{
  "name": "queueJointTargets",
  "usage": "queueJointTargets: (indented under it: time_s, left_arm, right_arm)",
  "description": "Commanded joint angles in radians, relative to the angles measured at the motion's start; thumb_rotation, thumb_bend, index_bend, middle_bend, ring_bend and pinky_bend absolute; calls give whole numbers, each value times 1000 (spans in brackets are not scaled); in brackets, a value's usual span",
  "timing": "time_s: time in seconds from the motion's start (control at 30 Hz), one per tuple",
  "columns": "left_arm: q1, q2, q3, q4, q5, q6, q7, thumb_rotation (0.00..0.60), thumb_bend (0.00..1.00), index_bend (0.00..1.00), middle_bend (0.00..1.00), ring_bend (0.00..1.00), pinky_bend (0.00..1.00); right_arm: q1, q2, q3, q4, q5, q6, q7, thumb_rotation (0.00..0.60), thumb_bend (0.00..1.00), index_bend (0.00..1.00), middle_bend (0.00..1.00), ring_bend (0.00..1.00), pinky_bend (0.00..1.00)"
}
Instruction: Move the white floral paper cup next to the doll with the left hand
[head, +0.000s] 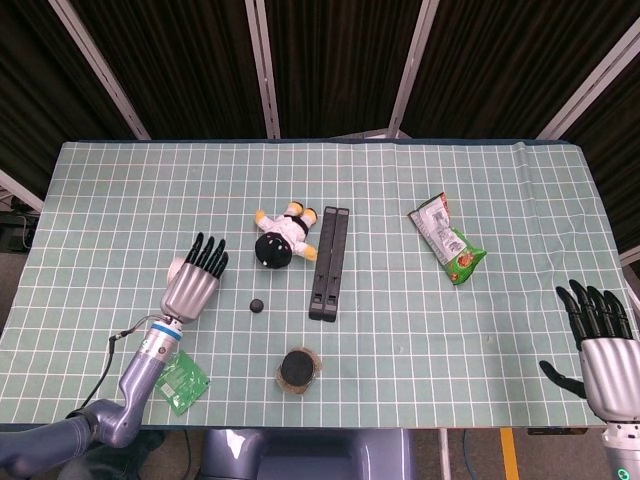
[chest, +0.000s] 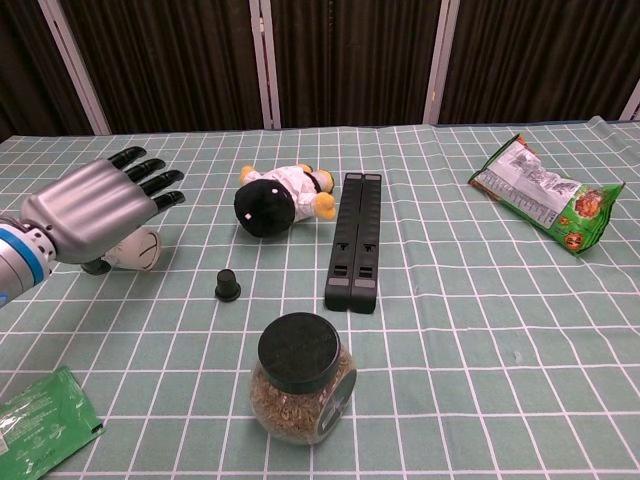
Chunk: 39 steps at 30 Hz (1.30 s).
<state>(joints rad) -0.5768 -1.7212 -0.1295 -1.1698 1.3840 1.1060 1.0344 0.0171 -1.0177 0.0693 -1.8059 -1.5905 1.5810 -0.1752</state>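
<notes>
The left hand (chest: 95, 212) hangs over the white floral paper cup (chest: 135, 250), its fingers (chest: 150, 183) stretched flat and apart, pointing toward the doll (chest: 275, 200). It has hold of nothing that shows; whether the palm touches the cup cannot be told. The cup lies on its side on the desk (chest: 480, 320), mostly hidden beneath the hand, well left of the doll and not yet beside it. In the head view only a sliver of the cup (head: 177, 268) peeks out at the left edge of the left hand (head: 194, 285). A small black cap (chest: 228, 285) sits between the cup and a lidded jar (chest: 302, 378). The doll lies just left of a long black bar (chest: 355, 240). The right hand (head: 603, 352) hovers at the near right corner, fingers spread, holding nothing
</notes>
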Motion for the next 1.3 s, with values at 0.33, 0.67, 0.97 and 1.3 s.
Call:
queueJointTargets:
  time_s: [0.33,0.67,0.97,1.3]
  left_arm:
    - [5,-55,25,89,-29,14,-16,600,32,361,300,280,326]
    - [28,3,-67,-65,-56,114,-253,600,34,490,435,404,441]
    - [99,163,-208,-431,-211,16,-968,600,35,482,387,366,441]
    - [121,39,-181,-250,-81,-48,-1625,600,34,459,367,343,419]
  right_arm:
    - [5,-4,0,1,6,-8,-6,600,0,0,0,0,0]
    - [3,1,-2,2,5,-4,3,600,0,0,0,0,0]
    - [5,0,-5,-5,-1,-5,-1,600,0,0,0,0,0]
    - [10,-3,-4,-3,6,-16,-9,600,0,0,0,0,0]
